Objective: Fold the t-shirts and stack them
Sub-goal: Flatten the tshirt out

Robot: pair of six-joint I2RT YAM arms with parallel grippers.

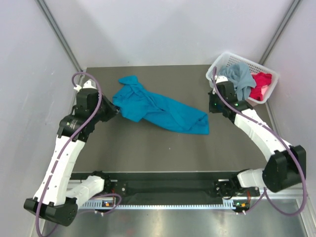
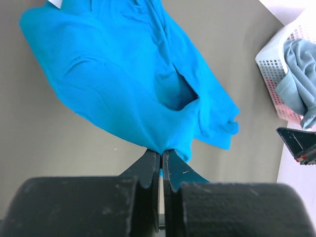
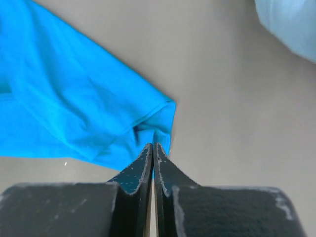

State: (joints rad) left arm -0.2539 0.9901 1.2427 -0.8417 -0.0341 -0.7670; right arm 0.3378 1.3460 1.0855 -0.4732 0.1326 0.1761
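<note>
left gripper (image 2: 161, 153) first: my fingers are clamped tight together with a pinch of the teal t-shirt (image 1: 158, 108) caught at their tips. the cloth draws to a point right where they meet, and a bit of teal shows beside the right finger too.

the teal t-shirt lies crumpled and stretched across the far middle of the table (image 1: 148, 153), running on a slant from its bunched far-left end to a rumpled near-right end. my left arm sits at its left edge.

over to my right gripper (image 3: 153, 148): those fingers are pressed together as well, barely a sliver between them. their tips sit over the corner edge of the teal cloth at the shirt's right end. whether they touch it i cannot tell.

at the far right corner sits the white basket (image 1: 256, 63). the grey-blue t-shirt (image 1: 239, 76) is heaped in it and spills over its near rim. the red-pink t-shirt (image 1: 260, 84) is bunched just beside it, inside the same basket. my right wrist hangs just in front of that basket.
</note>
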